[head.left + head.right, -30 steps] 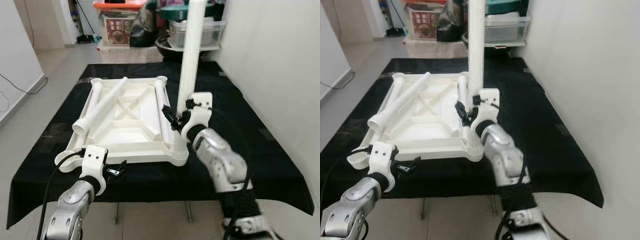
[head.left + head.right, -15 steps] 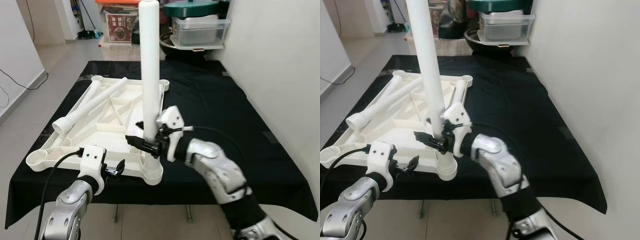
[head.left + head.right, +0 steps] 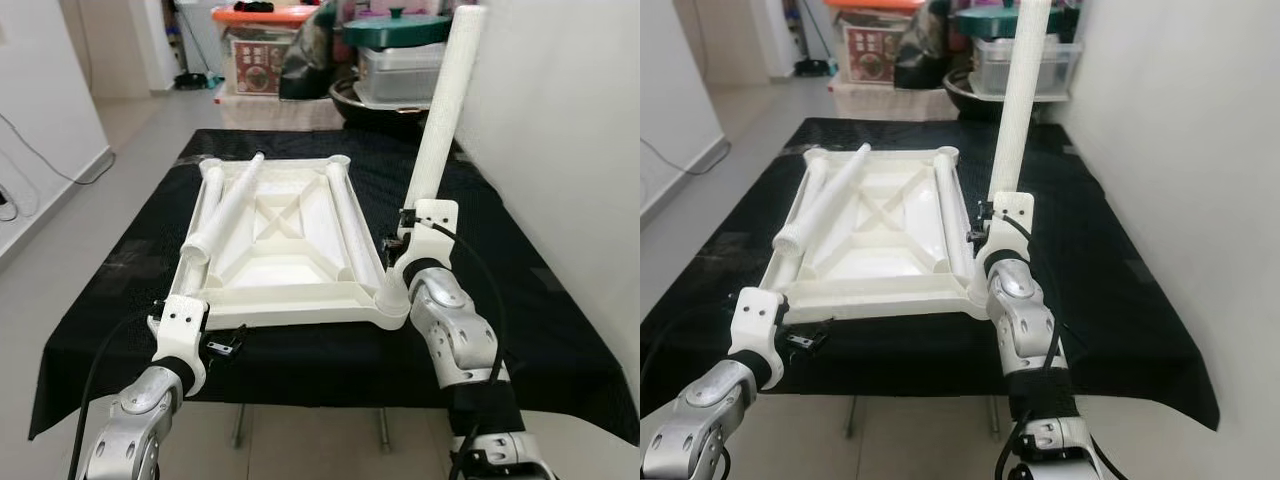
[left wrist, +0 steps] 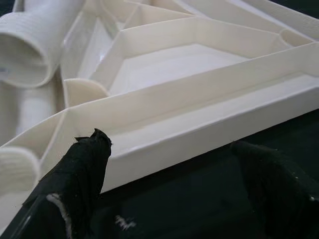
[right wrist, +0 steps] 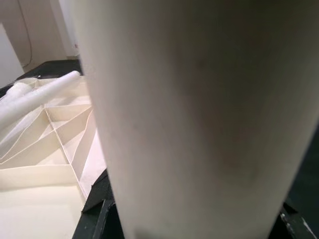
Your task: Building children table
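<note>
A white plastic tabletop (image 3: pixel 275 240) lies upside down on a desk (image 3: pixel 530 300) draped in black cloth, its ribbed underside facing up. The right hand (image 3: pixel 408 235) sits at the tabletop's near right corner and is clenched around the lower part of a long white leg (image 3: pixel 440 120), which rises from the corner socket (image 3: pixel 392 298) and leans slightly to the robot's right; in the right wrist view the leg (image 5: pixel 199 119) is seen very close, pale and cylindrical. Three more legs lie loose inside the tabletop: one along its right rim (image 3: pixel 352 225), one along its left rim (image 3: pixel 208 205), and one set diagonally (image 3: pixel 228 205) with its open end toward the near left. The left hand (image 3: pixel 222 345) hovers just off the near left corner, over the black cloth; its two black fingers (image 4: pixel 75 179) are spread apart and released, gripping nothing, with the tabletop's edge just beyond them. Storage boxes (image 3: pixel 262 45) stand on the floor behind the desk.
</note>
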You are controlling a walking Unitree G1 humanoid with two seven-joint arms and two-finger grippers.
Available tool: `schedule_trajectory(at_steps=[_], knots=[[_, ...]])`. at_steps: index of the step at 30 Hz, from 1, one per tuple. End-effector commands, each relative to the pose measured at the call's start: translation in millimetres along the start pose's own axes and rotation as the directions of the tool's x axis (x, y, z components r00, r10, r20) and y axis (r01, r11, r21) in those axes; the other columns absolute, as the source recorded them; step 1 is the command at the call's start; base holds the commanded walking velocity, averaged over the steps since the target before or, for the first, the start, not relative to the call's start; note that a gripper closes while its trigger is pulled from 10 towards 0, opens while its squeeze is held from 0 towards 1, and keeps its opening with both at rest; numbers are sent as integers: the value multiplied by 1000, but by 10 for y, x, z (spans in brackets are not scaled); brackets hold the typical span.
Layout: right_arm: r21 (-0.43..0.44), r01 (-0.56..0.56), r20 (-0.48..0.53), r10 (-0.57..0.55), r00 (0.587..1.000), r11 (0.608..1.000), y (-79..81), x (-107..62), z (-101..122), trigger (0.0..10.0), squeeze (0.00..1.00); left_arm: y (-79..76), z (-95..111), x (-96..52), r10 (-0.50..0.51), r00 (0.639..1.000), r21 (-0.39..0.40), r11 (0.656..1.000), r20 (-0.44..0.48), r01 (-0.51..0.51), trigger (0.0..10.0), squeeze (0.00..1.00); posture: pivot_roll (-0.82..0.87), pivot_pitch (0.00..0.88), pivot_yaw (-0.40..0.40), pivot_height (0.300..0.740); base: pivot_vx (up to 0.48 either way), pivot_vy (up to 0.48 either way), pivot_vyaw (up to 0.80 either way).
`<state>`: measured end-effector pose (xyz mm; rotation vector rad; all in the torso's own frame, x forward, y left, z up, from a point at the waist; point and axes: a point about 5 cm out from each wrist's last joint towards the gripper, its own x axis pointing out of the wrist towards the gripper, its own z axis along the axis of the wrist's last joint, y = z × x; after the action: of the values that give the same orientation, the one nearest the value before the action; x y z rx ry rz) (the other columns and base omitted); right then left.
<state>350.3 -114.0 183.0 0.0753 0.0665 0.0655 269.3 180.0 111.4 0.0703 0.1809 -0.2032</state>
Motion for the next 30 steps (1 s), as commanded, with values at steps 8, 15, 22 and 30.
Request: schedule_trajectory(at_steps=[8, 15, 22, 30], knots=[[82, -312, 8, 313, 950, 946, 309, 0, 95, 10000, 0, 8, -6, 23, -2, 1000, 10, 1000, -9, 2, 10000, 0, 99, 0, -28, 740, 0, 0, 0], [-61, -754, 51, 757, 652, 653, 494, -269, 231, 10000, 0, 28, -18, 15, 8, 1000, 11, 1000, -10, -8, 10000, 0, 108, 0, -36, 740, 0, 0, 0], [-132, -877, -10, 884, 468, 463, 570, -439, 152, 7490, 0, 30, 10, 20, 8, 1000, 14, 1000, -2, -8, 10000, 0, 118, 0, -40, 740, 0, 0, 0], [-13, -430, -108, 426, 898, 903, 255, 83, -108, 0, 0, 52, -14, 5, 18, 1000, 19, 1000, -7, -18, 10000, 0, 117, 0, -38, 740, 0, 0, 0]])
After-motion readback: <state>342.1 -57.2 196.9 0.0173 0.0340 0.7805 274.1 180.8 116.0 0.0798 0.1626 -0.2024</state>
